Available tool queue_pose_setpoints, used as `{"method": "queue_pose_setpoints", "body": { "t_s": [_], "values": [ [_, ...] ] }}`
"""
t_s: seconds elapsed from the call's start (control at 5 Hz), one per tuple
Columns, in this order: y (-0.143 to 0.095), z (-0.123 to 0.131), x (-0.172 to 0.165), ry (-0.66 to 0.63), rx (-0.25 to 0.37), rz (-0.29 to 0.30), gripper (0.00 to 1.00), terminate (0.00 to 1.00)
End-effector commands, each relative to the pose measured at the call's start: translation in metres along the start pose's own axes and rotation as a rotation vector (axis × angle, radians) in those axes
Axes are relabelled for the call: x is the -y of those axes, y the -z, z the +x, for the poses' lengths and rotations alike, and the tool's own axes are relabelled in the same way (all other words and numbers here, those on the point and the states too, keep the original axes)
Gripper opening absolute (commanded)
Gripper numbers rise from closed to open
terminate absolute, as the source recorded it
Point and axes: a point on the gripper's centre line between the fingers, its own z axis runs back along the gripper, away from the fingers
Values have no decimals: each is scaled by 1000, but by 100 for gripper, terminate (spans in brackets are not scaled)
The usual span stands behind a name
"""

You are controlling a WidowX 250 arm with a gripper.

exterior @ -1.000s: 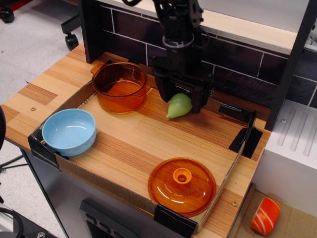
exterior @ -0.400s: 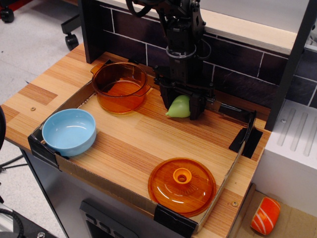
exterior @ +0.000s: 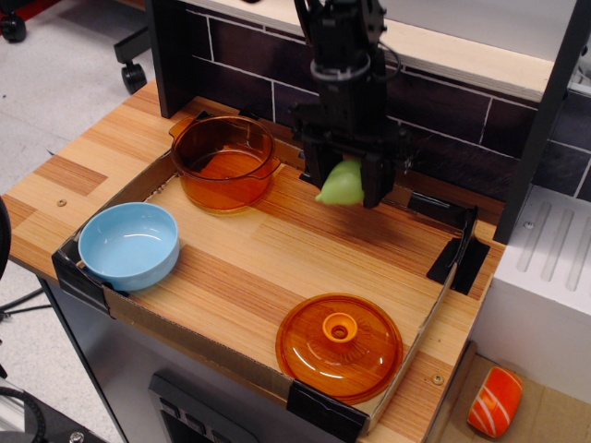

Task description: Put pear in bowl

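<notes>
The pale-green pear [exterior: 340, 185] hangs between my gripper's [exterior: 343, 189] dark fingers, lifted above the wooden tray floor at the back middle, its pointed end tilted down-left. The gripper is shut on it. The light-blue bowl [exterior: 128, 245] sits empty at the tray's front-left corner, well to the left of and nearer than the gripper.
A transparent orange pot with handles [exterior: 224, 161] stands at the back left, just left of the gripper. A flat orange lid with knob [exterior: 340, 344] lies at the front right. The low cardboard tray wall [exterior: 212, 346] edges the work area. An orange-and-white striped object [exterior: 495, 401] lies off the table at lower right.
The gripper has closed on the pear and lifted it off the tray floor, shifting slightly right; the pear now hangs above its shadow.
</notes>
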Motion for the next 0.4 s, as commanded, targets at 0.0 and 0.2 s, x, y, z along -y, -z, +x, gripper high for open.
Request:
{"method": "queue_pose_setpoints", "body": {
  "t_s": [0.0, 0.2],
  "values": [
    [-62, -23, -17, 19, 53, -38, 0, 0],
    [-65, -53, -40, 75, -11, -47, 0, 0]
  ]
}}
